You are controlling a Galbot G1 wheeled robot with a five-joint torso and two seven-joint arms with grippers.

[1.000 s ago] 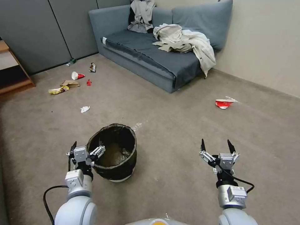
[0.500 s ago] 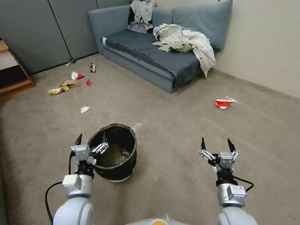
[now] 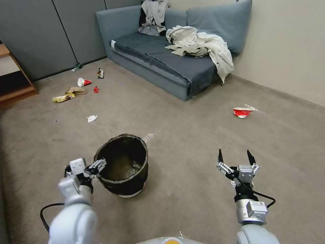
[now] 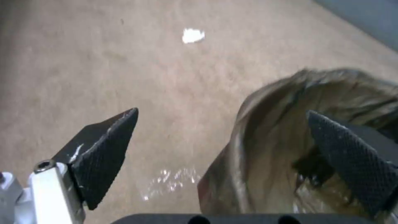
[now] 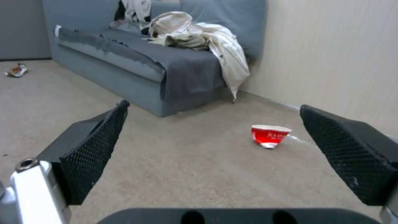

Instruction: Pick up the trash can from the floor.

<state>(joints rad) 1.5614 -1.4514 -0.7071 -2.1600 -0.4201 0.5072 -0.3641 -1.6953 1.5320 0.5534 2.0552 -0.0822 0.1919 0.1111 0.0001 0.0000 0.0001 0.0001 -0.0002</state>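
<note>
Head view: left gripper (image 3: 85, 166) has swung down and left since half a second ago, tilted at the near-left rim of the trash can (image 3: 122, 165), which stands on the floor (image 3: 189, 135). Left wrist view shows its jaws wide, straddling the rim (image 4: 248, 124), gripping nothing. Right gripper (image 3: 236, 158) unchanged, spread wide, empty, above bare carpet.

Ahead of me: grey-brown carpet floor (image 3: 189, 112) | blue-grey sofa (image 3: 162, 61) with heaped clothes (image 3: 199, 44) | cream wall (image 3: 287, 44) right | grey panels (image 3: 44, 30) left | wooden shelf (image 3: 13, 74)
</note>
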